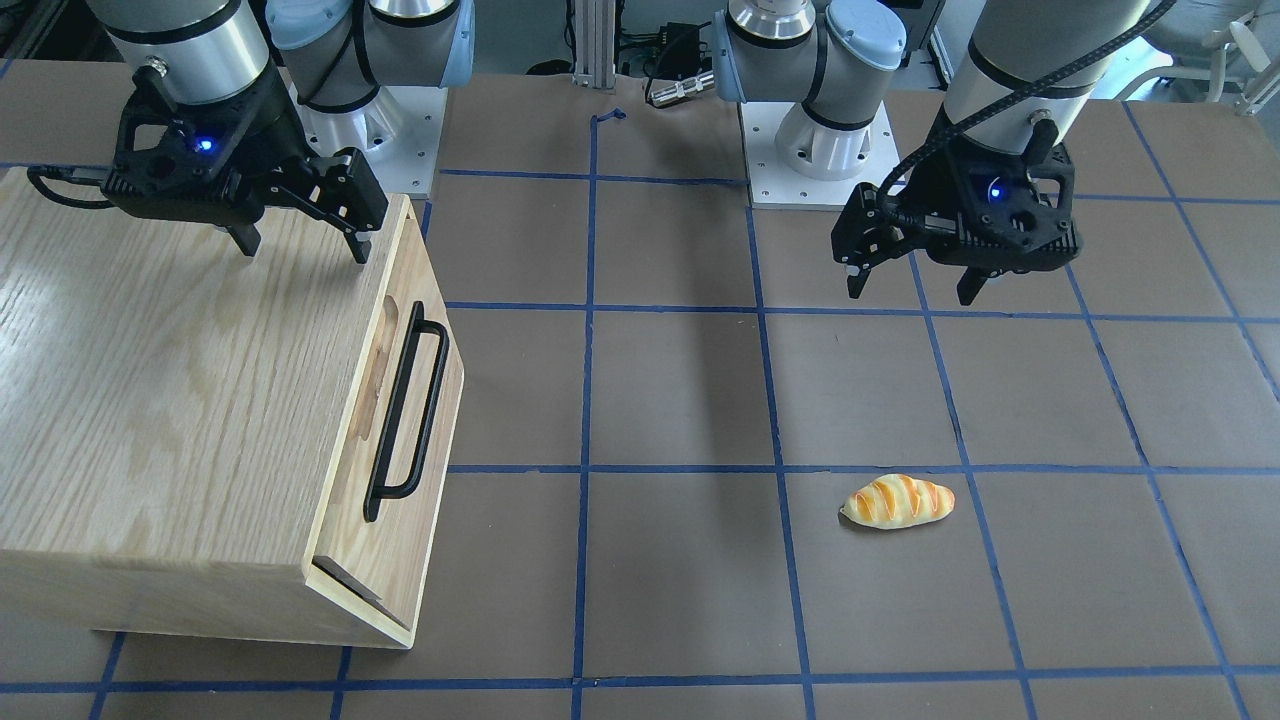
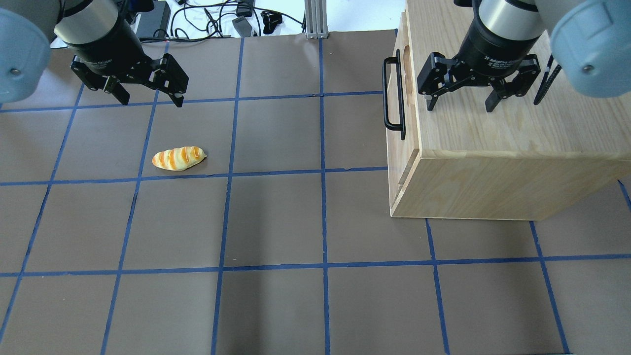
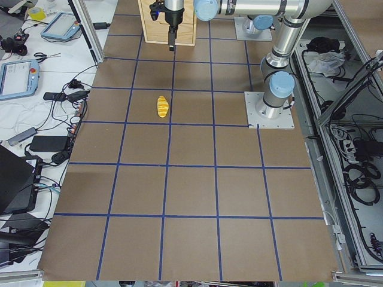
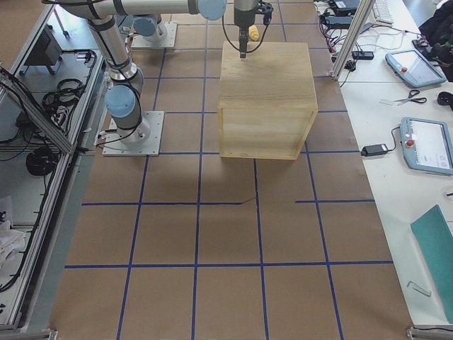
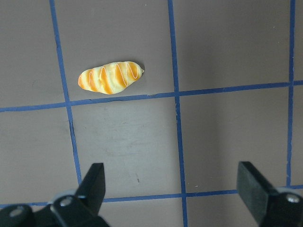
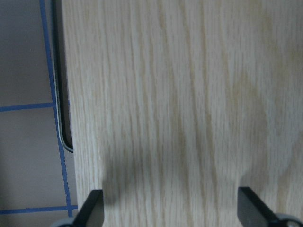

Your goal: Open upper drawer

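The upper drawer (image 1: 348, 490) is the pale-wood front of the cabinet, shut flush, with a long black bar handle (image 1: 405, 410) and an oval notch (image 1: 383, 335). The handle also shows in the overhead view (image 2: 386, 93) and at the left edge of the right wrist view (image 6: 59, 94). My right gripper (image 2: 461, 106) is open and empty above the cabinet's oak top (image 2: 493, 133), a little behind the drawer's edge; it also shows in the front view (image 1: 303, 250). My left gripper (image 2: 152, 102) is open and empty above the table, far from the cabinet.
A striped toy bread roll (image 2: 178, 158) lies on the brown table with blue tape lines, just in front of my left gripper; it shows in the left wrist view (image 5: 110, 77). Cables and devices (image 2: 236, 19) lie beyond the table's far edge.
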You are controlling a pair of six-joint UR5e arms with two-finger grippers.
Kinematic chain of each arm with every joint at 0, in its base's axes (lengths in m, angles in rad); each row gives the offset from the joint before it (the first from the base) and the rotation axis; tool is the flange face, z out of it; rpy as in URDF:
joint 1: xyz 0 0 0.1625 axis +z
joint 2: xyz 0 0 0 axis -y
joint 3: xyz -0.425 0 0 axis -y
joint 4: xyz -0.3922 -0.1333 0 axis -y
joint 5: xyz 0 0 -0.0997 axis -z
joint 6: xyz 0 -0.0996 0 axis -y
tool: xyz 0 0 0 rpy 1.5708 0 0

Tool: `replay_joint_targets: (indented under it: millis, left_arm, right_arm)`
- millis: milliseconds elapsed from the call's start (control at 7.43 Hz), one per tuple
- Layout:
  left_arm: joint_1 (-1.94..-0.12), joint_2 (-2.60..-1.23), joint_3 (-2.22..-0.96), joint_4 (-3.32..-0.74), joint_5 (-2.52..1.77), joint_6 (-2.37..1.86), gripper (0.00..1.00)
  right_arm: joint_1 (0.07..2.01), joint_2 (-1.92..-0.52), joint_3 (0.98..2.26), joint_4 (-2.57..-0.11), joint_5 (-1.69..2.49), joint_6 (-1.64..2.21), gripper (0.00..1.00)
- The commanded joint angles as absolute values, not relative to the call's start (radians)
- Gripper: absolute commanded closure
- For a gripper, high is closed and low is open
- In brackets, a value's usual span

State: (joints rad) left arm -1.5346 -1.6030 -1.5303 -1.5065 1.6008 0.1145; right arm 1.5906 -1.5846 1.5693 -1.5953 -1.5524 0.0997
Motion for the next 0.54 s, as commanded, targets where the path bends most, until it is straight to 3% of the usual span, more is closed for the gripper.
replay_joint_targets:
  millis: [0, 404]
  left_arm:
    - [-1.535, -1.6, -1.548, -1.506, 1.601, 0.115, 0.0]
    - [-1.535, -1.591, -1.562, -1.483, 1.598, 0.117, 0.0]
  right_arm:
    - [1.591, -1.585, 1.569, -1.595, -1.551, 0.1, 0.0]
    - [1.591, -1.585, 1.569, -1.595, -1.551, 0.1, 0.0]
